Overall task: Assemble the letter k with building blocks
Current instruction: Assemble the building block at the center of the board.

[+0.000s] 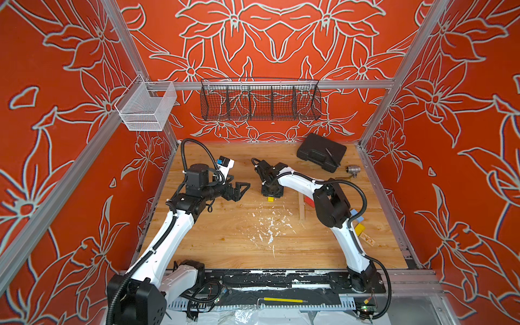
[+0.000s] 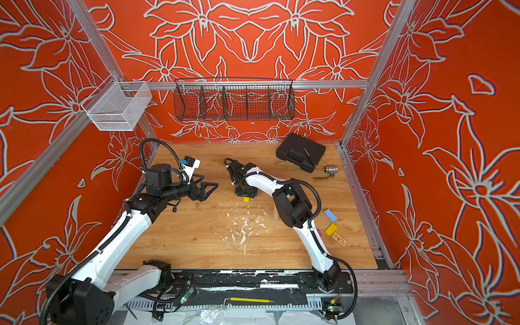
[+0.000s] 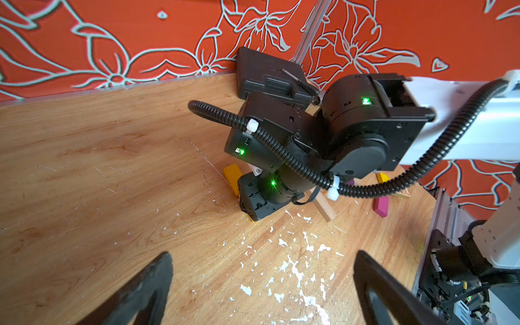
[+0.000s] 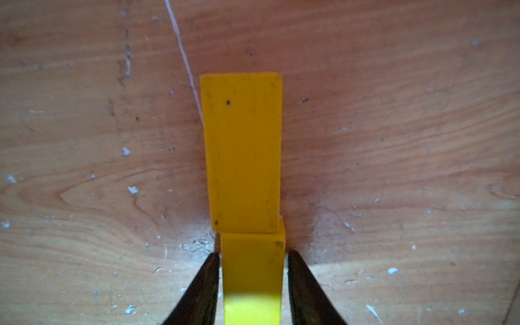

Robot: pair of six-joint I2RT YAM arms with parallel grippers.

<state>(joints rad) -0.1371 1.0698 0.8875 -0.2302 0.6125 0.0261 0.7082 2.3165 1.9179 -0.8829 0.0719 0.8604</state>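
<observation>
Two yellow blocks [image 4: 242,152] end to end, long axes aligned — right gripper [image 4: 253,253] slightly parted astride one.

I have open tabletop [image 1: 225,239] near and centre; the black case [image 1: 320,152] and metal fitting [image 1: 353,170] block the far right corner, and loose blocks [image 2: 331,229] crowd the right edge.

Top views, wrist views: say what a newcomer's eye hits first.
The red walls with pale flower outlines surround everything. Mid-table, the right gripper points down, its jaws straddling a yellow block laid end to end with a second yellow block. White flecks litter the wooden table nearby.
</observation>
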